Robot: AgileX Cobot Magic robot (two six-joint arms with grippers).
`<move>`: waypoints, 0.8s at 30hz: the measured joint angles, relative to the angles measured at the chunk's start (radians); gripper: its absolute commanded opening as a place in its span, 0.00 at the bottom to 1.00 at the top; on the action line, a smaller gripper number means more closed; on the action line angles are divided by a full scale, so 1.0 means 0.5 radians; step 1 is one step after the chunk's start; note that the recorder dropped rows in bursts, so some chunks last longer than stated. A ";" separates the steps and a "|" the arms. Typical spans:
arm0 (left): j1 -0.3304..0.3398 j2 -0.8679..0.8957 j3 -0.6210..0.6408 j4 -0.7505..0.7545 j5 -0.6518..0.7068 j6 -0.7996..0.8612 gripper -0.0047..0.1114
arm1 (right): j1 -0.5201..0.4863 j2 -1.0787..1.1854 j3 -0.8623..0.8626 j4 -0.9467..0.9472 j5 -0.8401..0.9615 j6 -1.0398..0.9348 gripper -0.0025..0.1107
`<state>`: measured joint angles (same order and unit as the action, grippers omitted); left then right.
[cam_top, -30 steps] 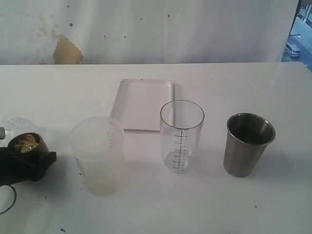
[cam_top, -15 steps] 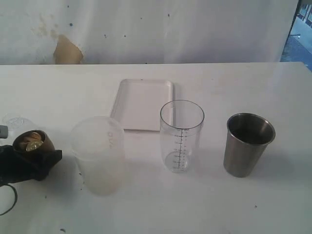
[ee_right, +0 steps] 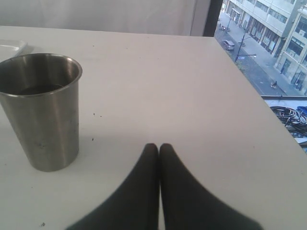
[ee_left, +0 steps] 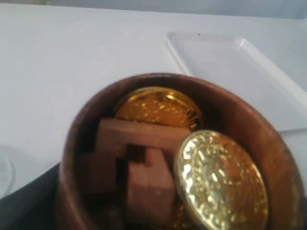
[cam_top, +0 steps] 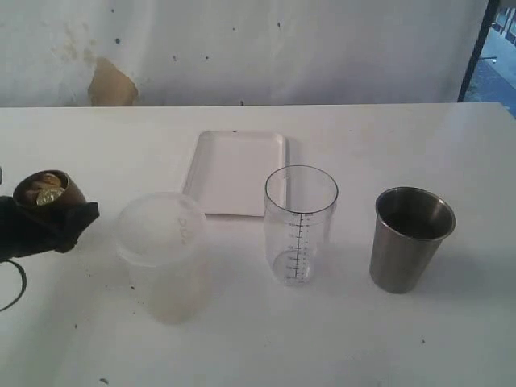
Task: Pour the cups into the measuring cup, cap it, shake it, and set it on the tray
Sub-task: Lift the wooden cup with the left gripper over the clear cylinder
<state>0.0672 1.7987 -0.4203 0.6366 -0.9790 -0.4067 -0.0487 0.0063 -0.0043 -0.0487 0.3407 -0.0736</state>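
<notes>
Left jaws clenched on wooden cup (cam_top: 47, 193), apparently raised off bench (cam_top: 403, 339) at far left; coins (ee_left: 218, 179) and wooden blocks (ee_left: 144, 158) seen inside. Right jaws pressed together, empty, near steel tumbler (ee_right: 42, 110). Measuring cup (cam_top: 301, 226) stood upright mid-bench, just in front of tray (cam_top: 238, 161), frosted tub (cam_top: 164, 254) between it and wooden cup. Wooden cup best carried above tub, centred over measuring cup mouth, then tipped slowly so coins are not spilled.

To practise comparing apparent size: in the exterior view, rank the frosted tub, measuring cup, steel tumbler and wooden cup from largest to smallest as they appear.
1. frosted tub
2. measuring cup
3. steel tumbler, shorter than the measuring cup but close to it overall
4. wooden cup, clearly the smallest
</notes>
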 measured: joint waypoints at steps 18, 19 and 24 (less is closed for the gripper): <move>0.000 -0.065 -0.755 0.684 0.389 -0.883 0.04 | 0.000 0.000 0.000 0.000 0.000 0.000 0.02; -0.011 -0.065 -0.819 0.717 0.420 -0.944 0.04 | 0.000 0.000 0.000 0.000 0.000 0.000 0.02; -0.181 -0.065 -1.148 0.839 0.704 -1.140 0.04 | 0.000 0.000 0.000 0.000 0.000 0.000 0.02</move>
<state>-0.0232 1.7663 -0.9945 1.0562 -0.6271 -0.9767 -0.0487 0.0063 -0.0043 -0.0487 0.3407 -0.0736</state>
